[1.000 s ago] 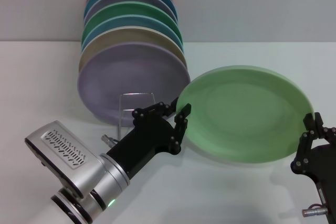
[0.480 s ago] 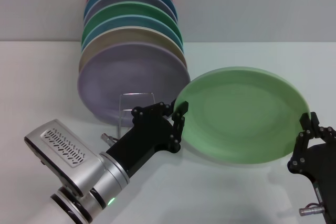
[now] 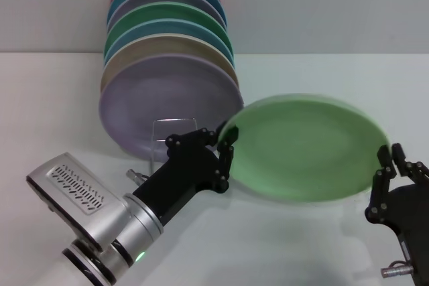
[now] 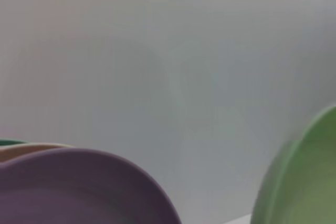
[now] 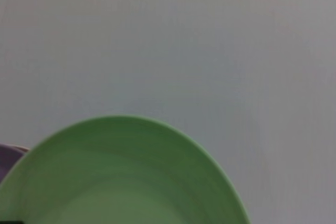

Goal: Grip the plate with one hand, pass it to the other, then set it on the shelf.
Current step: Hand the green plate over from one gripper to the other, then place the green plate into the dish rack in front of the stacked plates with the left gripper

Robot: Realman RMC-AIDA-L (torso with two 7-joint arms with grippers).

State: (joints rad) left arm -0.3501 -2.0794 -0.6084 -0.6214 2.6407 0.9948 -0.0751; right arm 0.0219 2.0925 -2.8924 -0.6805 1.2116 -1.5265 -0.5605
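Head view: plate (image 3: 305,147) is held off the table (image 3: 281,246), tilted, between the two grippers, right of the stacked plates. Left gripper (image 3: 224,154) pinches the plate's left rim, fingers (image 3: 226,140) closed on the edge. Right gripper (image 3: 385,175) sits at the plate's right rim, fingers on either side of the edge; cannot tell whether it clamps or just brackets it. Shelf (image 3: 173,140) stands just behind the left gripper, its upright wire loop in front of the lilac plate (image 3: 164,102), the front one of a row of coloured plates standing on edge. Plate is not on the shelf. Left wrist view: plate rim (image 4: 302,182) at one side, lilac plate (image 4: 79,187) at the other, grey wall behind. Right wrist view: plate (image 5: 121,177) fills the lower frame, a sliver of lilac plate (image 5: 8,157) beside it.
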